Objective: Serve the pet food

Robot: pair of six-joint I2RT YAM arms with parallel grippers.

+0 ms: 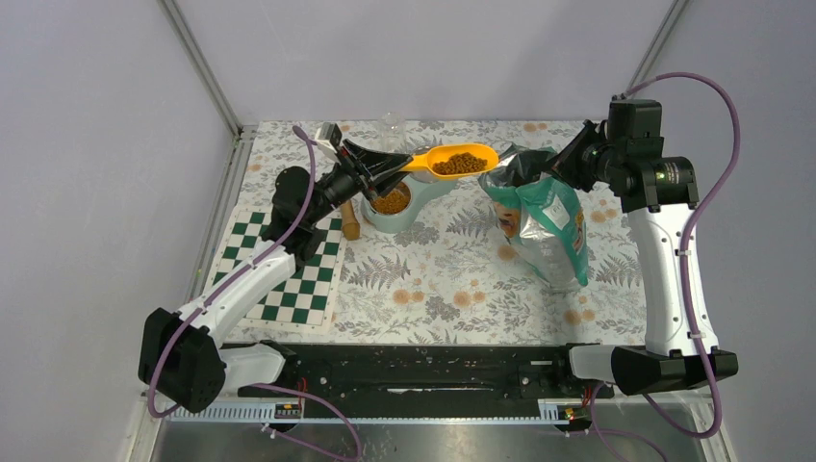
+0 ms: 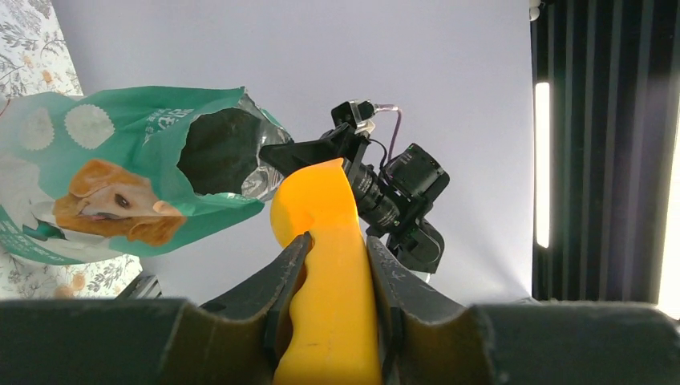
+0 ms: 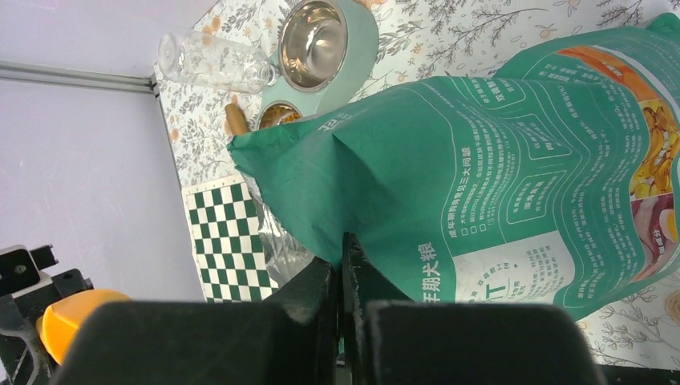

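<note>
The left gripper (image 2: pixel 335 245) is partly closed, clamping the handle of the orange scoop (image 2: pixel 329 321). The right gripper (image 3: pixel 341 253) is pinched tight on the top edge of the bag (image 3: pixel 497 144). Only the top view shows the pet food (image 1: pixel 459 164), heaped in the scoop, which is held aloft between the feeder (image 1: pixel 416 214) and the bag. The scoop's long axis runs left to right, with its open end toward the bag.

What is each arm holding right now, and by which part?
Left end effector: orange scoop, by its handle. Right end effector: food bag, by its top edge.
</note>
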